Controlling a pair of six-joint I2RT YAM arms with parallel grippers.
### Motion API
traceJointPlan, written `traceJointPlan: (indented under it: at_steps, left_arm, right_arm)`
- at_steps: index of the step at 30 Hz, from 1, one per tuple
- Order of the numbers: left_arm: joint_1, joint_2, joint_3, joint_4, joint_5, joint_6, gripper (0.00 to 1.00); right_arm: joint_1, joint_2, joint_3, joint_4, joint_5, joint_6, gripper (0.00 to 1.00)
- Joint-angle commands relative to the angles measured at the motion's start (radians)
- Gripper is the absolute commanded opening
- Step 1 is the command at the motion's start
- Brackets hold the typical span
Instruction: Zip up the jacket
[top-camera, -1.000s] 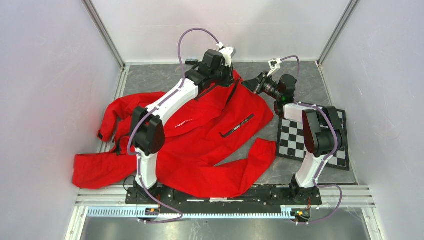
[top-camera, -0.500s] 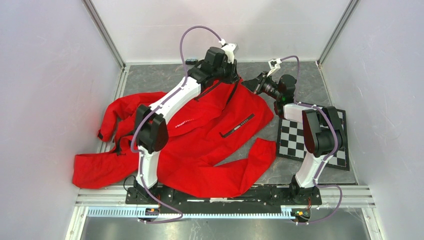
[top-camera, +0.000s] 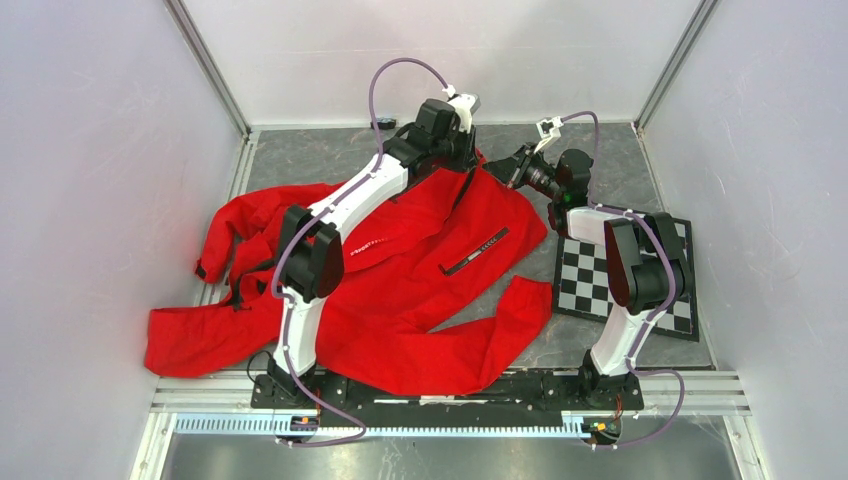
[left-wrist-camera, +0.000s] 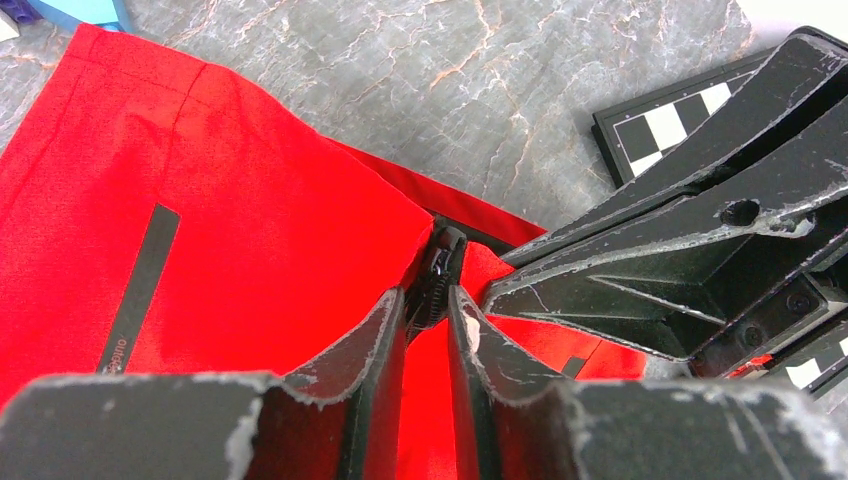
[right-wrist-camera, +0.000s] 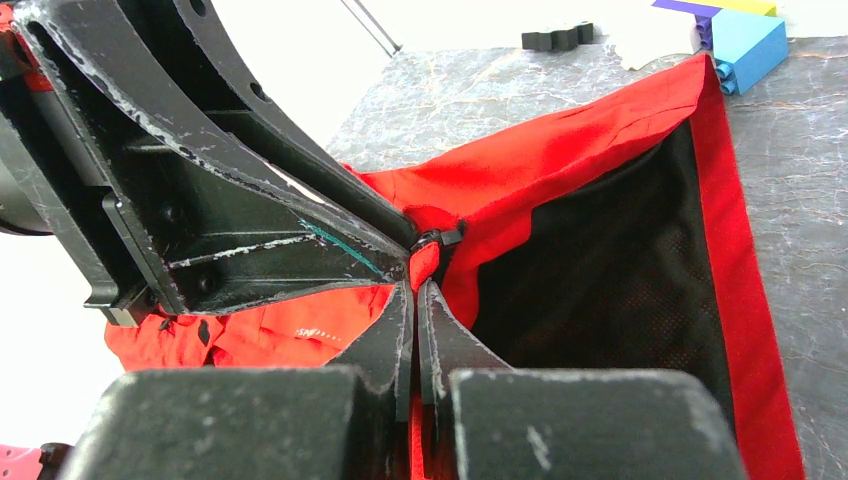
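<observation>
Moved since a second ago: left arm (top-camera: 350, 195) has swung its elbow and wrist a little toward the chessboard (top-camera: 575, 280), and the purple cable loop over the wrist has shifted along with it.
Unmoved: right arm keeps its pose beside the chessboard's far corner, and the bulk of the jacket (top-camera: 420, 270) lies as it did.
Left gripper (left-wrist-camera: 428, 310): clenched narrowly on the zipper slider (left-wrist-camera: 441, 268), one finger on each side of it, at the jacket corner nearest the chessboard's far end.
Right gripper (right-wrist-camera: 415, 295): pinched fully closed on the red jacket fabric just below the slider, tip to tip with the left gripper.
Jacket position: spread on the grey table (top-camera: 300, 160) on the left arm's side of the chessboard. Its sleeves trail away from the chessboard, and one black pocket strip (top-camera: 478, 250) faces up.
Lining: dark mesh lining (right-wrist-camera: 600, 300) shows where the front panel gapes beside the slider, so the front looks open there.
Meaning for the task: my reading is that the small shift is the slider starting along the teeth while the right gripper anchors the cloth. Most of the zipper appears to be left to close.
Next need: a steady pull along the zipper line, with the anchored cloth kept taut.
Risk: loose fabric or lining could bunch into the slider, or the narrow grip could slip off it.
</observation>
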Motion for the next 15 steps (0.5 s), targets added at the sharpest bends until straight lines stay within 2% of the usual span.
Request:
traceJointPlan:
  at_steps: [1,15]
  left_arm:
    - [-0.002,-0.024,0.005,0.009,-0.022,0.057,0.29]
    - [-0.005,-0.068,-0.068,0.014,-0.079,0.147,0.29]
  right_arm:
    - [0.006,-0.011,0.035,0.069,-0.01,-0.001,0.0]
    - [0.011,-0.009,0.036,0.068,-0.009,0.0,0.0]
